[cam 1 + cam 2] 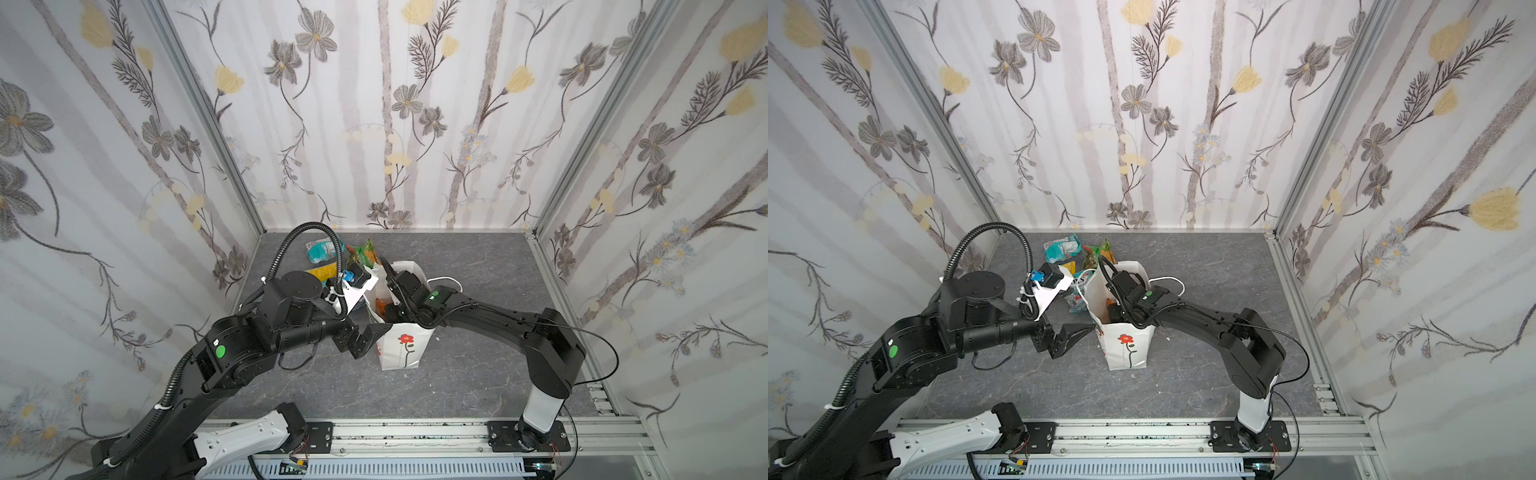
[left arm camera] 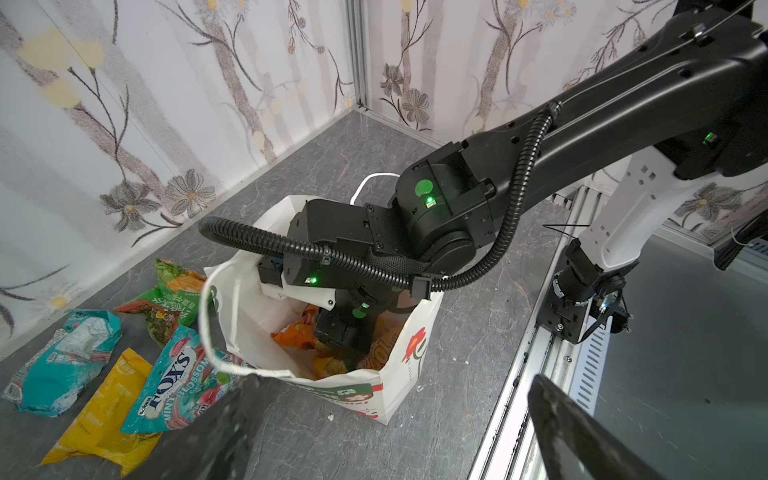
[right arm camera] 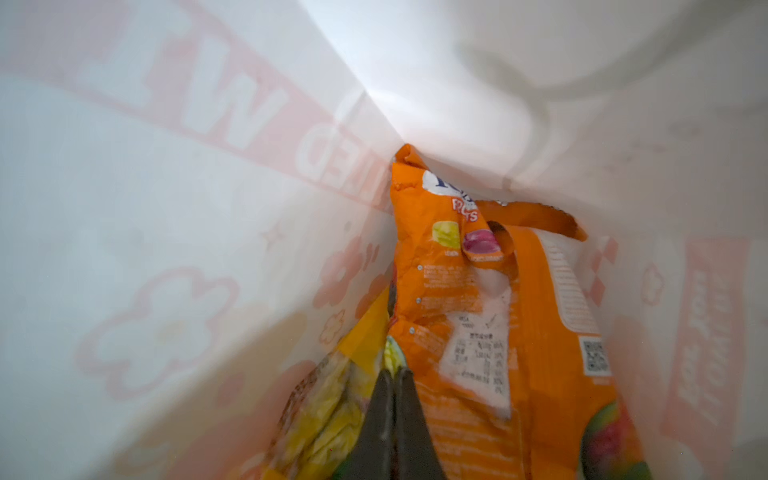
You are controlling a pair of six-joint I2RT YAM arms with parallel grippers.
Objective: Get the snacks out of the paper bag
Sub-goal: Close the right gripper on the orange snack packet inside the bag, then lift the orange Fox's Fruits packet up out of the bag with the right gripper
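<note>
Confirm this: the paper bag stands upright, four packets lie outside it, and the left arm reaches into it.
Wrong arm: the right gripper reaches into the paper bag, as the left wrist view shows. The rest stands.

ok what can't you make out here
- paper bag contents, in both top views: right arm fills its mouth.
- right tool grip, right wrist view: tips closed together at the packets; pinch on a packet unclear.
- yellow packet, in a top view: left wrist camera covers most.
</note>
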